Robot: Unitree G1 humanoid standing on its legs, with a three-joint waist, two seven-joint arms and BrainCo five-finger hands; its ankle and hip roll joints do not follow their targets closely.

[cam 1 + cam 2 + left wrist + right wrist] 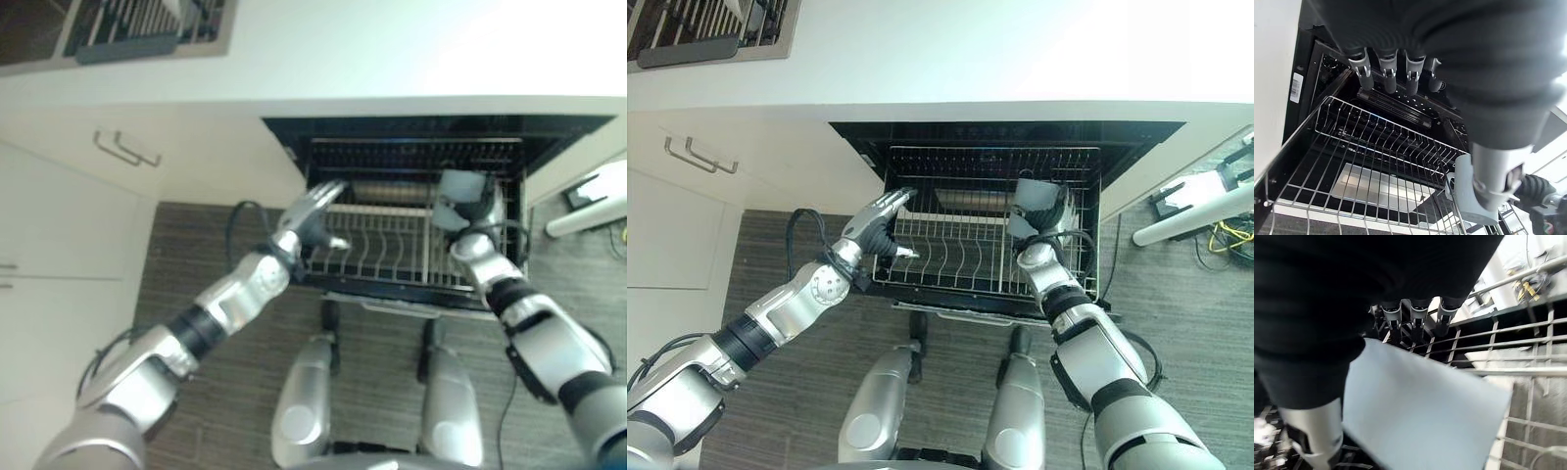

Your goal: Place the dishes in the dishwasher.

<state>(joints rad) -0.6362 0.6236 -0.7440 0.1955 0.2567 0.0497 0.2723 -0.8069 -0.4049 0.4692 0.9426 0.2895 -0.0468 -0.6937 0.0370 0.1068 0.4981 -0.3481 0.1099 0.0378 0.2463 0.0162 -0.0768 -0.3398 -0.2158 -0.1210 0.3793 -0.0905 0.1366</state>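
the right robot hand point(1036, 253) is open around a pale grey mug point(1425, 411) over the rack point(950, 257), likely stiff, slick, breakable; left robot hand point(877, 223) spread at the rack's edge.

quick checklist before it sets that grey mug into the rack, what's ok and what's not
1. Dishwasher rack pulled out: ok.
2. Right hand gripping the grey mug: not ok; its wrist view shows fingers spread, not curled round it.
3. Mug over the rack's right side: ok.
4. Mug seated between tines: cannot tell.
5. Left hand clear of the mug: ok; it is open at the rack's left edge, holding nothing.
6. Free tines left of the mug: ok.
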